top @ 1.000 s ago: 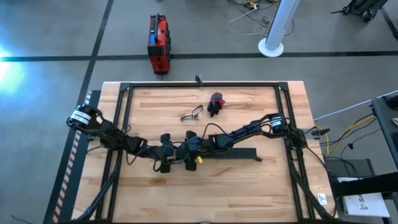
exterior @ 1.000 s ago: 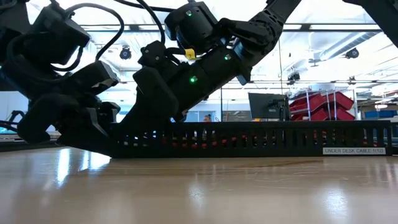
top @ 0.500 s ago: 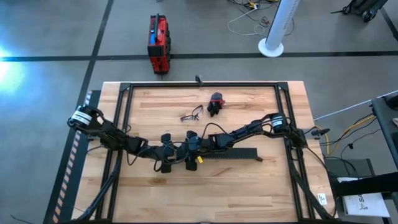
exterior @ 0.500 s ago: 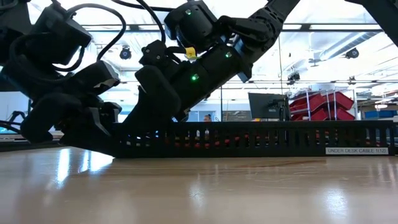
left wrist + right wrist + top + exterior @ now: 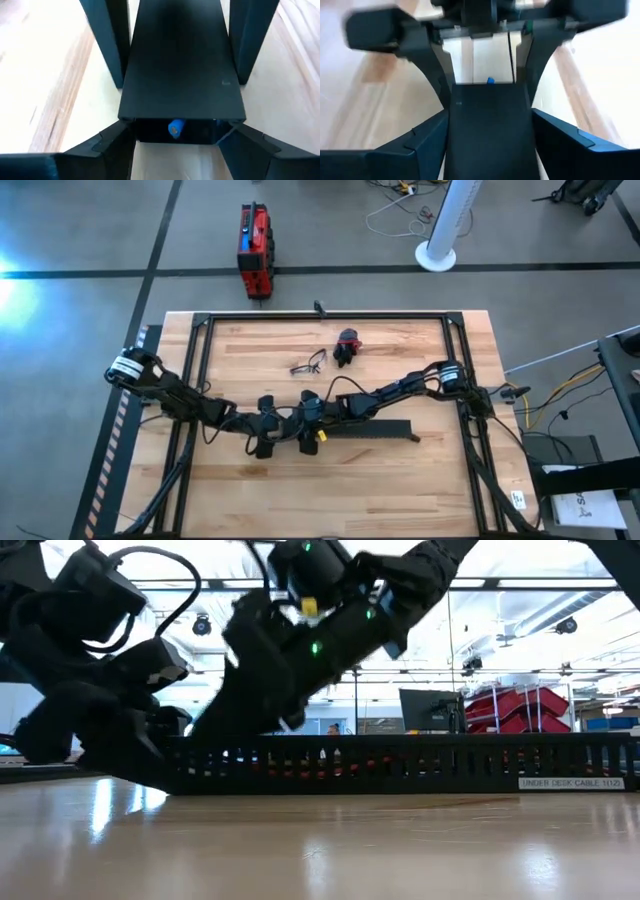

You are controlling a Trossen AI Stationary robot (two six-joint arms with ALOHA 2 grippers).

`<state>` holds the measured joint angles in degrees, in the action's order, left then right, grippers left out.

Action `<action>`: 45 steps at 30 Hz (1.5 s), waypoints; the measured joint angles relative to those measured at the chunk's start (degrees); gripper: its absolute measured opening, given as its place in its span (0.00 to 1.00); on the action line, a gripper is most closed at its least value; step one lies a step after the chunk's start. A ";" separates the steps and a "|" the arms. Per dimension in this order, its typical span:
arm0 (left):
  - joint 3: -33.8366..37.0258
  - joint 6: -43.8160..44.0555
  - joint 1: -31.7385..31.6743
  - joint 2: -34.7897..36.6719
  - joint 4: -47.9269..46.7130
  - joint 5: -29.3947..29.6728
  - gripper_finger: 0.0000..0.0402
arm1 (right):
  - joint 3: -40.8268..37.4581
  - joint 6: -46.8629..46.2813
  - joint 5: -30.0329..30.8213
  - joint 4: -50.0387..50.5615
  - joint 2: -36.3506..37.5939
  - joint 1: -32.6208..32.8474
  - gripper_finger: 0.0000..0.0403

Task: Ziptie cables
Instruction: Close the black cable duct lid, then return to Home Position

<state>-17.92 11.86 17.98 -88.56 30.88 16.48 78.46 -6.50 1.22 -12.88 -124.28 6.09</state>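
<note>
At the near-middle of the desk point(image 5: 250, 490), both arms meet over the left end of a long black slotted duct point(image 5: 375, 429) that lies parallel to the near edge. The left pincer point(image 5: 175, 142) straddles the duct's open end, its fingers point(image 5: 105, 147) spread on either side of the walls; whether they press on those walls is hard to tell. Facing it, the right pincer point(image 5: 490, 120) straddles the same end from the other direction, fingers point(image 5: 427, 135) likewise wide apart and apparently clamping nothing.

The cables show only as a blue wire tip point(image 5: 175, 127) poking from the duct's mouth, plus hints of red behind the slots in the low view. The rest of the bundle lies hidden inside. The ziptie cannot be picked out in any view.

Judged from this, the wires are light, limp and slippery; they will sag and slide unless gathered as a bunch and taken near the exposed end. The duct itself looks rigid and light, and may shift if nudged.

Toward the far edge lie a pair of safety glasses point(image 5: 309, 364) and a red-and-black lump point(image 5: 347, 345).
</note>
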 joint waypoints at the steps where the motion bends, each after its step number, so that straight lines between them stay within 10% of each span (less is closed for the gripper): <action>1: 0.08 -0.22 -0.02 0.82 -0.82 -0.60 0.61 | -0.02 0.01 -0.13 0.07 0.53 0.00 0.63; 17: -0.01 1.95 -0.13 26.19 -17.29 -5.25 0.69 | -1.27 11.03 1.85 18.95 22.81 -1.25 0.71; 29: -0.12 0.63 -0.20 50.07 -18.84 -5.01 0.63 | -20.72 9.14 1.99 18.17 49.46 -7.65 0.63; 39: -0.12 -0.73 -0.22 56.11 -16.45 -4.76 0.60 | -36.45 6.27 1.77 19.54 72.83 -6.09 0.58; 45: -1.63 3.82 -2.74 58.57 -15.13 9.99 0.60 | -47.50 10.55 1.81 14.73 86.67 -5.73 0.56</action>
<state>-19.56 15.68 15.24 -30.00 15.75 26.47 30.95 4.05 3.03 1.85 -37.62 0.35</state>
